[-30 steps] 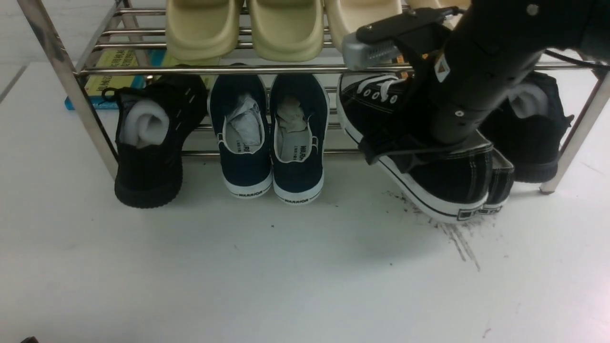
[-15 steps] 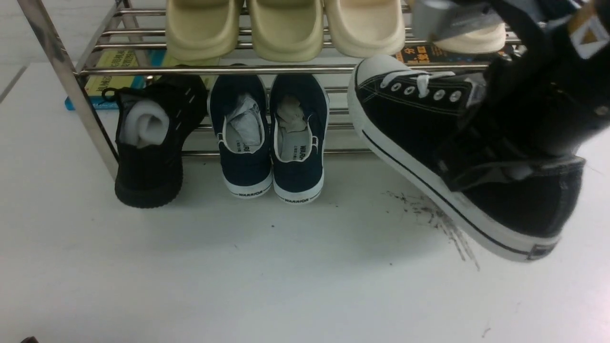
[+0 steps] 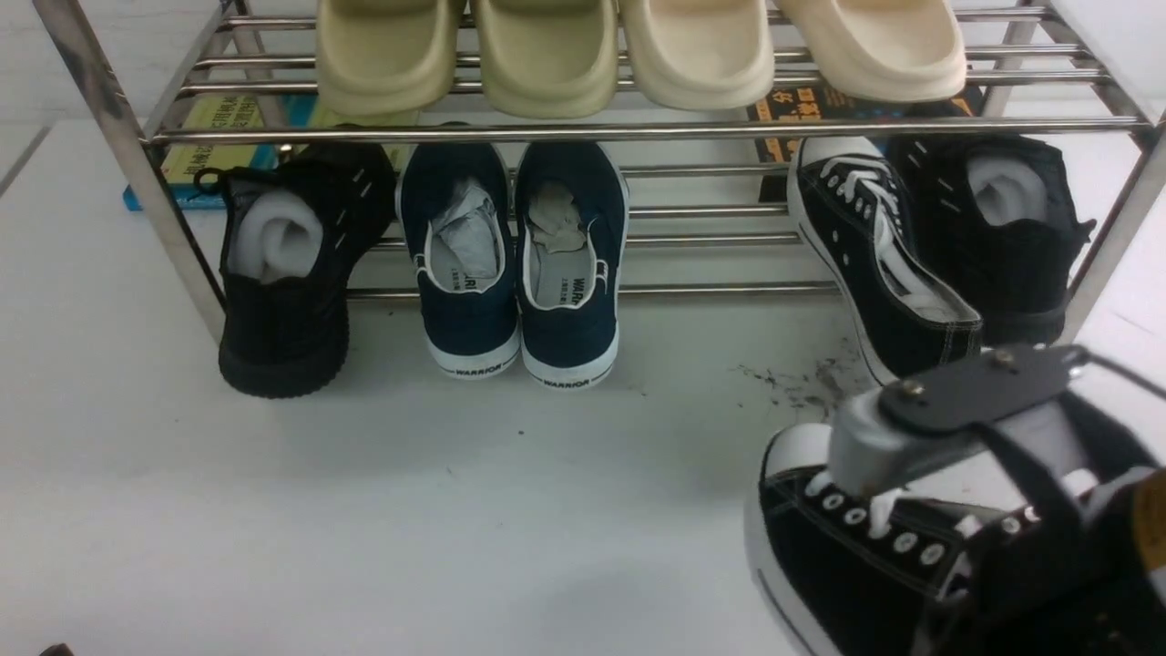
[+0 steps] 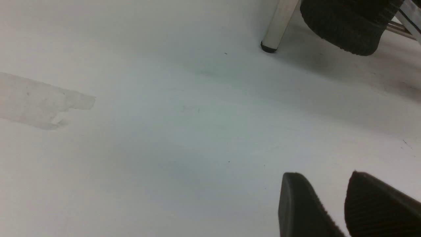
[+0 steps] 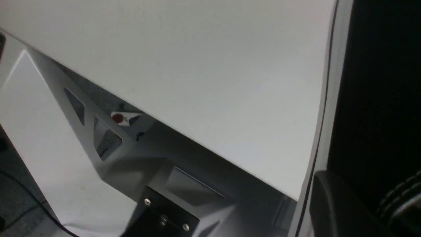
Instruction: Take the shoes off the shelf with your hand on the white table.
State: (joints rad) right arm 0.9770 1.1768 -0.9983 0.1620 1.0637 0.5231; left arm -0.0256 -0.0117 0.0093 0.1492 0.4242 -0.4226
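My right hand (image 3: pixel 1020 510) is clamped on one black lace-up sneaker (image 3: pixel 847 556), clear of the shelf (image 3: pixel 547 130) and well above the near part of the table (image 3: pixel 364 510). Its mate (image 3: pixel 874 264) sits on the bottom tier. Next I should set this one down, let go, then fetch the other.
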